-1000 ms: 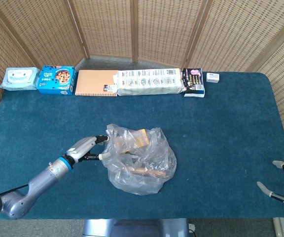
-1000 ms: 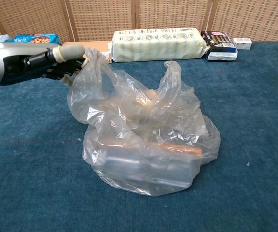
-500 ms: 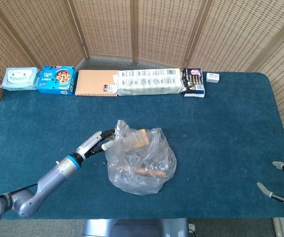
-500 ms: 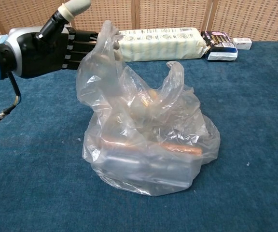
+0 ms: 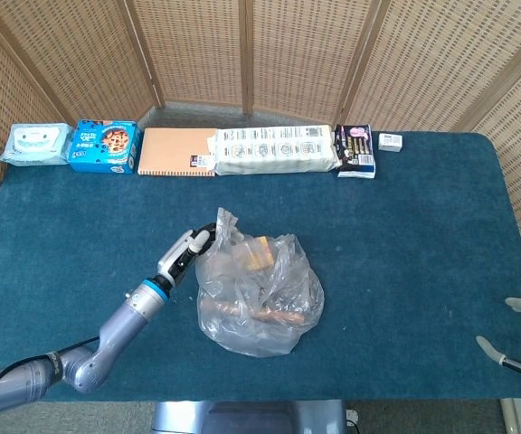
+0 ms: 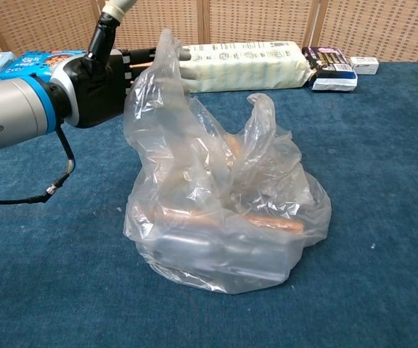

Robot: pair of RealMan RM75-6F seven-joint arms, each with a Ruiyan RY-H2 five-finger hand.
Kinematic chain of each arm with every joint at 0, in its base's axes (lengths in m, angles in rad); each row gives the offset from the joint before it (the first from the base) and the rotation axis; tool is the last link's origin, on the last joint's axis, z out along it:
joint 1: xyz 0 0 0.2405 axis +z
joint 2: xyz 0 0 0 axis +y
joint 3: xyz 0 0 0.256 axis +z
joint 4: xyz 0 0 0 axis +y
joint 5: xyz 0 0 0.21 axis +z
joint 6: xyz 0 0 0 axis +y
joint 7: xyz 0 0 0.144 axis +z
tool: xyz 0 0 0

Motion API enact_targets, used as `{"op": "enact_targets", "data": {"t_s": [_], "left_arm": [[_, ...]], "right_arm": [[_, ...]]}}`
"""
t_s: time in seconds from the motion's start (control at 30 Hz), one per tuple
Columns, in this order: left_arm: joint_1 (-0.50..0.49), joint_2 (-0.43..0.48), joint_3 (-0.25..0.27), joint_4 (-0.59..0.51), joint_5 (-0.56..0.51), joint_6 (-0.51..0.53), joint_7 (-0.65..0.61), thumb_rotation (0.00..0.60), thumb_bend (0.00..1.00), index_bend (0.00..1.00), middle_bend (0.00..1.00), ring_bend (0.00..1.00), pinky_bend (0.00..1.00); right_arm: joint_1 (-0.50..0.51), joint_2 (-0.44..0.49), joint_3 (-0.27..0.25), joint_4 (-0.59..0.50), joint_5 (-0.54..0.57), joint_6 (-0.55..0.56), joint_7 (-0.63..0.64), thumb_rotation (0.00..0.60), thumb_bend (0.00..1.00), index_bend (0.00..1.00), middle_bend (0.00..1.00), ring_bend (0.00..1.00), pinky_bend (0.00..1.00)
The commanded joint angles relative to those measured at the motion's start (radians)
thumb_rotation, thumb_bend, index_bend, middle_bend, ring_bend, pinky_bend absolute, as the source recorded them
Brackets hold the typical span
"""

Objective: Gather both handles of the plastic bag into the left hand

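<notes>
One handle (image 6: 167,61) of two is on my left hand (image 6: 96,76): the open fingers are inside the far-left loop of the clear plastic bag (image 6: 223,210) and hold it lifted above the bag body. The second handle (image 6: 261,116) stands free on the far-right side of the bag mouth, touched by nothing. So I judge the task roughly half done; what's left is getting that loose loop into the same hand without dropping the first.

The bag sits mid-table, a bit toward the near edge, on the blue table (image 5: 423,226). Contents are blurred through the plastic: something brown and tubular, and something yellowish. I can't count them reliably.

My right hand (image 5: 518,348) is at the near-right corner of the table, well apart from the bag, fingers spread, holding nothing.

Count along the far edge, six items: one wet-wipes pack (image 5: 33,143), one blue cookie box (image 5: 104,146), one orange notebook (image 5: 177,151), one long white package (image 5: 275,149), one dark packet (image 5: 355,149), one small white box (image 5: 389,140).
</notes>
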Motion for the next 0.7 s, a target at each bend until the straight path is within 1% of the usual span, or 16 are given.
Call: {"op": "enact_targets", "data": {"t_s": [0.03, 0.13, 0.2, 0.27, 0.37, 0.47, 0.6, 0.7], "left_arm": [[-0.014, 0.012, -0.034, 0.005, 0.022, -0.079, -0.149, 0.000, 0.03, 0.31, 0.33, 0.32, 0.36], [-0.039, 0.064, -0.054, -0.014, 0.042, -0.215, -0.310, 0.000, 0.03, 0.31, 0.33, 0.33, 0.37], [-0.048, 0.086, -0.066, -0.020, 0.059, -0.271, -0.382, 0.000, 0.03, 0.31, 0.33, 0.33, 0.38], [-0.049, 0.099, -0.073, -0.022, 0.078, -0.298, -0.431, 0.000, 0.03, 0.31, 0.33, 0.33, 0.40], [-0.046, 0.121, -0.079, -0.026, 0.131, -0.323, -0.512, 0.000, 0.04, 0.31, 0.33, 0.35, 0.44], [-0.045, 0.155, -0.068, -0.020, 0.187, -0.332, -0.565, 0.000, 0.04, 0.31, 0.33, 0.37, 0.49], [-0.051, 0.184, -0.047, -0.002, 0.225, -0.333, -0.596, 0.000, 0.04, 0.31, 0.33, 0.37, 0.50], [-0.063, 0.194, -0.026, 0.025, 0.215, -0.343, -0.591, 0.000, 0.03, 0.31, 0.33, 0.37, 0.48]], "right_arm": [[0.000, 0.001, 0.001, -0.001, -0.002, 0.001, 0.000, 0.250, 0.20, 0.31, 0.38, 0.38, 0.33], [0.003, -0.002, 0.002, -0.001, -0.007, 0.001, -0.001, 0.250, 0.20, 0.30, 0.38, 0.37, 0.32], [0.004, -0.002, 0.002, -0.002, -0.009, 0.001, -0.002, 0.250, 0.20, 0.31, 0.38, 0.38, 0.32], [0.003, -0.002, 0.003, -0.002, -0.009, 0.001, -0.003, 0.248, 0.20, 0.31, 0.38, 0.38, 0.32], [0.001, -0.001, 0.003, -0.001, -0.007, 0.003, -0.001, 0.251, 0.20, 0.31, 0.38, 0.37, 0.32], [-0.001, 0.000, 0.004, 0.000, -0.007, 0.006, 0.000, 0.249, 0.20, 0.31, 0.38, 0.37, 0.32], [-0.003, 0.002, 0.005, 0.000, -0.008, 0.009, 0.002, 0.251, 0.20, 0.31, 0.38, 0.37, 0.32], [-0.004, 0.001, 0.005, 0.000, -0.008, 0.009, 0.003, 0.250, 0.20, 0.31, 0.38, 0.37, 0.32]]}}
